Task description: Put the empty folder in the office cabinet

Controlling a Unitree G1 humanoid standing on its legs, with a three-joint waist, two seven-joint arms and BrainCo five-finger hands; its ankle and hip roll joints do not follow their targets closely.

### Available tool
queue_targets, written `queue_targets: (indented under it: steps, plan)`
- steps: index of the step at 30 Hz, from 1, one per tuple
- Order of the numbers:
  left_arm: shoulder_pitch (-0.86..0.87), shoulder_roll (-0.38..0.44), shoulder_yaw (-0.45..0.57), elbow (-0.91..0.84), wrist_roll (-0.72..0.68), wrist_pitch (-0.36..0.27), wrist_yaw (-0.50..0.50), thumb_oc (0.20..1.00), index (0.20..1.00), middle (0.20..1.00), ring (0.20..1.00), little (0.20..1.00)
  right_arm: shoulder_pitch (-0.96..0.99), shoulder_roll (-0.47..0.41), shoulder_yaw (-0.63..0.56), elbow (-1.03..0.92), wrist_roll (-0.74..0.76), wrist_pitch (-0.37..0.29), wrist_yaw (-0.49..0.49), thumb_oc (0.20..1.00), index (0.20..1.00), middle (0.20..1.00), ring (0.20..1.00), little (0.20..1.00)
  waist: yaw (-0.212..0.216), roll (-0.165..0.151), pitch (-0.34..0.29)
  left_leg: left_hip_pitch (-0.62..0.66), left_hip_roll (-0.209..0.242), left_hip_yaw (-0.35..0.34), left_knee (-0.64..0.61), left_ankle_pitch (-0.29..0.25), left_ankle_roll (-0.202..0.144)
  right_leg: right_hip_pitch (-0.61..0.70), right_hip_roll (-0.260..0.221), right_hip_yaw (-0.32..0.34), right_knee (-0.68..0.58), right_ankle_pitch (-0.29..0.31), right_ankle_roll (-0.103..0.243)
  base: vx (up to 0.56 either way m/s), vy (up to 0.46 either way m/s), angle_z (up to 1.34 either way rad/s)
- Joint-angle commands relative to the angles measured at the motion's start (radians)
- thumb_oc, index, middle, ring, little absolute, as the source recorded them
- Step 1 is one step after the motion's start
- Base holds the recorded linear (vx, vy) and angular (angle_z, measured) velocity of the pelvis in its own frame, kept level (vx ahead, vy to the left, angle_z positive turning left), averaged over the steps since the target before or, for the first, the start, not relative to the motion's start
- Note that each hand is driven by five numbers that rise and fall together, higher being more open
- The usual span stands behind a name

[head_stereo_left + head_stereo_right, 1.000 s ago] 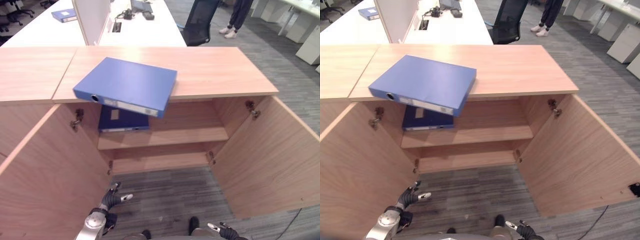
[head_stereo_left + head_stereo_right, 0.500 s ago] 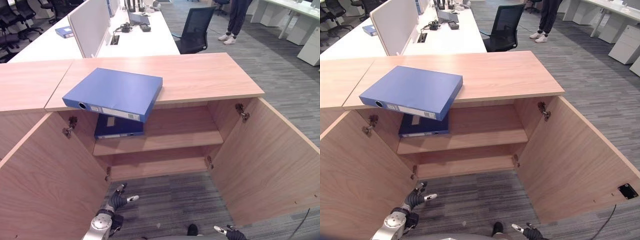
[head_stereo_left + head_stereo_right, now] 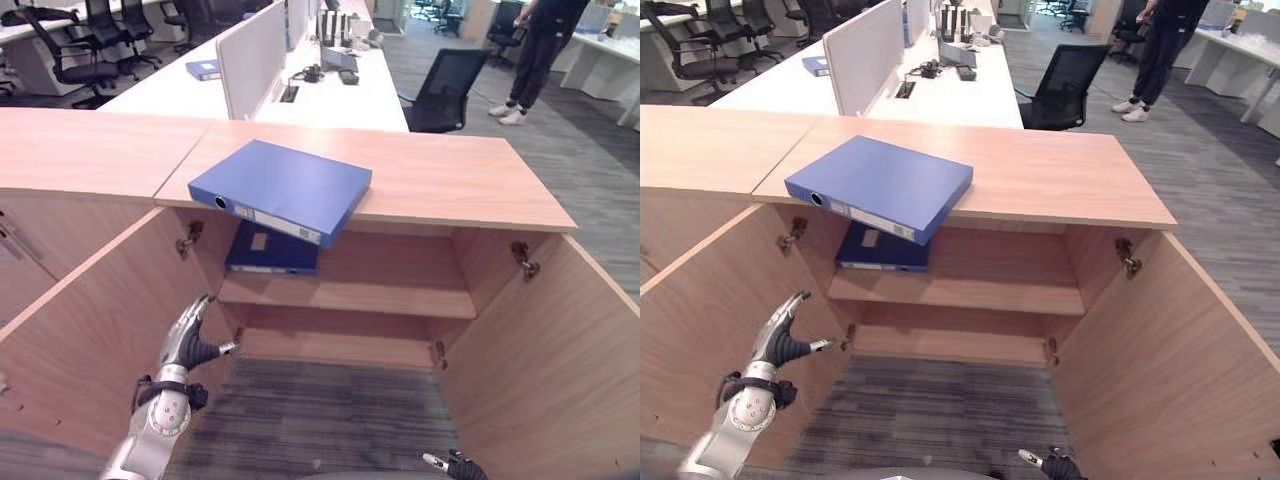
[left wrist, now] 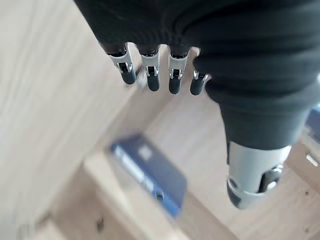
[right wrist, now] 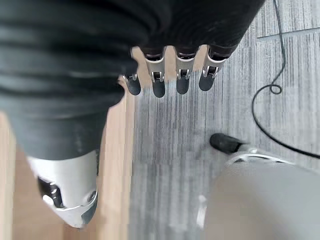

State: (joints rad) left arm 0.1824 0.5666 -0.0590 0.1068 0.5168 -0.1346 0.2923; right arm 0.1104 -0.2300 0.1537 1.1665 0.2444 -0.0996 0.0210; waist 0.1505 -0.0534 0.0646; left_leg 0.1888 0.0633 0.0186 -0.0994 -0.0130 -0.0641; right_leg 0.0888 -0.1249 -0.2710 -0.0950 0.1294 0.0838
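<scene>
Blue folder (image 3: pixel 282 189) overhanging the cabinet (image 3: pixel 450 180) top's front edge, both open hands, left hand (image 3: pixel 188 340) and right hand (image 5: pixel 170 75), holding nothing

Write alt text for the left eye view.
A blue folder lies on top of an open wooden cabinet, one corner overhanging the front edge, with a darker folder on the upper shelf below. The robot's left hand, fingers straight, is raised before the left door.
</scene>
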Motion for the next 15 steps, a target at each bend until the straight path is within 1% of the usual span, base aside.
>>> queue_targets:
  steps: [1,5,6,8,9,13,14,15]
  plan:
    - [-0.082,0.031,0.068,-0.084,0.147,-0.029,0.093,1.000,1.000,1.000,1.000,1.000,-0.051,-0.008,0.024,-0.013,-0.026,-0.021,0.005,1.000,1.000,1.000,1.000,1.000,0.000,0.014,0.033,-0.039,0.028,-0.037,0.012,-0.029,-0.035,0.089,-0.018,0.024,0.017,-0.135,0.080,0.01,-0.029,0.06]
    - [-0.126,0.110,0.103,-0.170,0.265,-0.013,0.135,1.000,1.000,1.000,1.000,1.000,-0.059,-0.012,0.045,-0.022,-0.024,-0.028,0.011,1.000,1.000,1.000,1.000,1.000,0.000,0.018,0.031,-0.036,0.032,-0.040,0.012,-0.029,-0.040,0.092,-0.015,0.020,0.019,-0.139,0.079,0.00,-0.008,0.00]
    - [-0.126,0.111,0.104,-0.172,0.267,-0.012,0.135,1.000,1.000,1.000,1.000,1.000,-0.060,-0.010,0.044,-0.022,-0.023,-0.028,0.011,1.000,1.000,1.000,1.000,1.000,-0.001,0.017,0.032,-0.036,0.033,-0.040,0.012,-0.029,-0.041,0.092,-0.015,0.020,0.020,-0.139,0.079,0.00,0.000,0.00]
    - [-0.165,0.162,0.108,-0.206,0.314,-0.012,0.150,1.000,1.000,1.000,1.000,1.000,-0.065,-0.019,0.058,-0.022,-0.027,-0.030,0.015,1.000,1.000,1.000,1.000,1.000,-0.006,0.022,0.029,-0.035,0.035,-0.041,0.012,-0.030,-0.044,0.093,-0.011,0.019,0.021,-0.143,0.078,0.00,0.000,0.00]
    - [-0.166,0.163,0.108,-0.205,0.314,-0.012,0.150,1.000,1.000,1.000,1.000,1.000,-0.066,-0.018,0.058,-0.022,-0.026,-0.030,0.015,1.000,1.000,1.000,1.000,1.000,-0.005,0.022,0.030,-0.035,0.035,-0.041,0.012,-0.030,-0.044,0.093,-0.011,0.019,0.021,-0.143,0.078,0.00,0.000,0.00]
    - [-0.245,0.204,0.060,-0.195,0.312,-0.024,0.151,1.000,1.000,1.000,1.000,1.000,-0.075,-0.027,0.076,-0.021,-0.030,-0.030,0.019,1.000,1.000,1.000,1.000,1.000,-0.021,0.032,0.027,-0.030,0.038,-0.034,0.012,-0.029,-0.048,0.094,-0.006,0.020,0.023,-0.146,0.078,0.00,0.000,0.00]
    - [-0.285,0.236,0.027,-0.177,0.324,-0.026,0.150,1.000,1.000,1.000,1.000,1.000,-0.079,-0.033,0.081,-0.021,-0.033,-0.032,0.022,1.000,1.000,1.000,1.000,1.000,-0.029,0.039,0.026,-0.029,0.040,-0.031,0.012,-0.029,-0.049,0.092,-0.005,0.024,0.026,-0.147,0.078,0.00,0.000,0.00]
    - [-0.302,0.253,0.016,-0.170,0.328,-0.026,0.149,1.000,1.000,1.000,1.000,1.000,-0.082,-0.037,0.086,-0.020,-0.038,-0.032,0.021,1.000,1.000,1.000,1.000,1.000,-0.036,0.044,0.025,-0.028,0.040,-0.028,0.012,-0.028,-0.050,0.091,-0.005,0.027,0.027,-0.148,0.079,0.02,-0.003,-0.06]
